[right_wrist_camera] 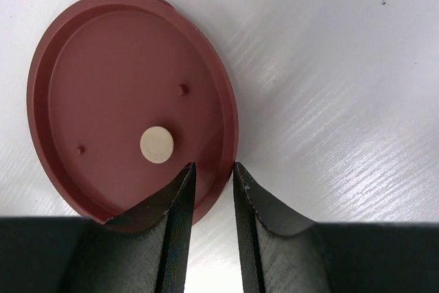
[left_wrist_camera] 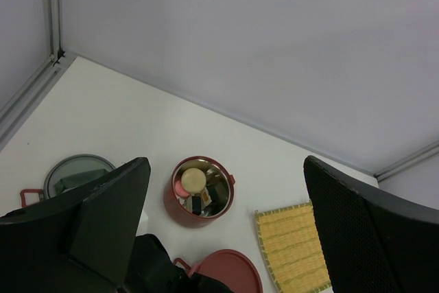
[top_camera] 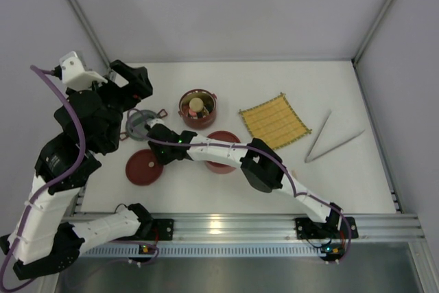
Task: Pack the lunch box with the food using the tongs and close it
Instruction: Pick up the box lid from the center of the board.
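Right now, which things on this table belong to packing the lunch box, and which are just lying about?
Job in hand: steel-lined bowl; food inside it; flat red lid; other red round piece; grey round piece with red handles; tongs.
Lying about: yellow woven mat.

We are seeing a flat round dark-red plastic lid (right_wrist_camera: 130, 73) wearing one cream dot (right_wrist_camera: 157, 145). We are also seeing a square yellow woven mat (top_camera: 274, 121) showing a darker grid.
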